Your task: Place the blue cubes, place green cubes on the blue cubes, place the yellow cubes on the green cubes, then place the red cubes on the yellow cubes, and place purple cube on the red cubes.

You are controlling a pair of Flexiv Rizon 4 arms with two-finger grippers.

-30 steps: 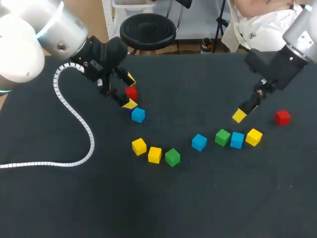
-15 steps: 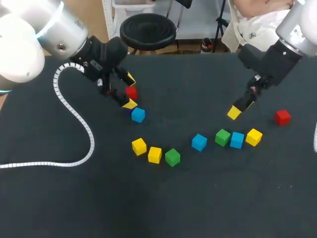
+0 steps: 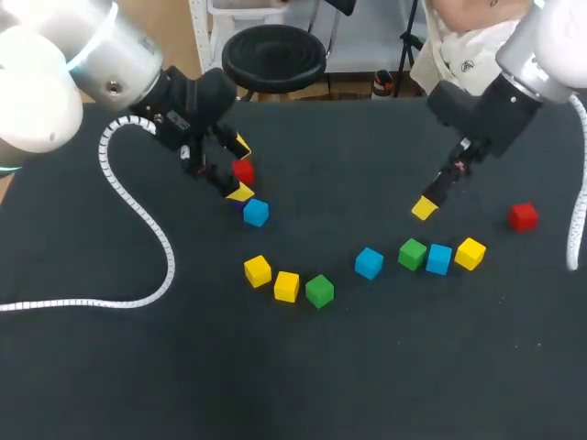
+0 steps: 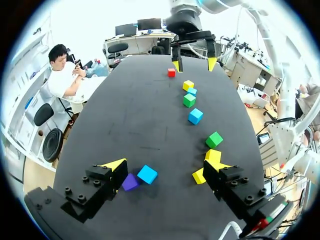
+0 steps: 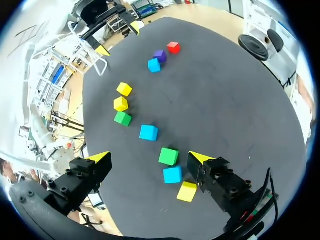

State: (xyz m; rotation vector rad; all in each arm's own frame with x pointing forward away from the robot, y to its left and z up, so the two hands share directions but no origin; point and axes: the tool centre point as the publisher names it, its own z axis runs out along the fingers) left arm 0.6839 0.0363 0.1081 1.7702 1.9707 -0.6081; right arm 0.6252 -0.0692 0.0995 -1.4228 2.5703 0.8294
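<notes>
**Surface.** The table has a matte black covering that is flat and even. A white ribbed cable from the left arm curls over its left part.

**Cubes.** There are eleven small cubes with sharp edges and plain, smooth, single-colour faces. All stand singly and none is stacked. They are equal-sided, so none has a long axis. Each rests flat on one face, turned at its own angle.

**Positions.**
- An arc crosses the middle of the table. From the left it starts with the leftmost yellow cube, the second yellow cube and the left green cube, set close together.
- The middle blue cube comes next, standing apart.
- The right green cube, right blue cube and right yellow cube follow, close-set.
- The right red cube stands apart, nearer the right edge.
- At the left, the purple cube sits just beside the left blue cube, with the left red cube near them.

**Tools.**
- The left gripper has its fingers spread wide and holds nothing. The purple cube and the left blue cube lie just ahead of one finger. In the head view the left red cube shows between the tips, which stand wider than the cube.
- The right gripper also has its fingers spread wide and holds nothing. The right green cube lies on the table between its fingers, nearer one of them.
</notes>
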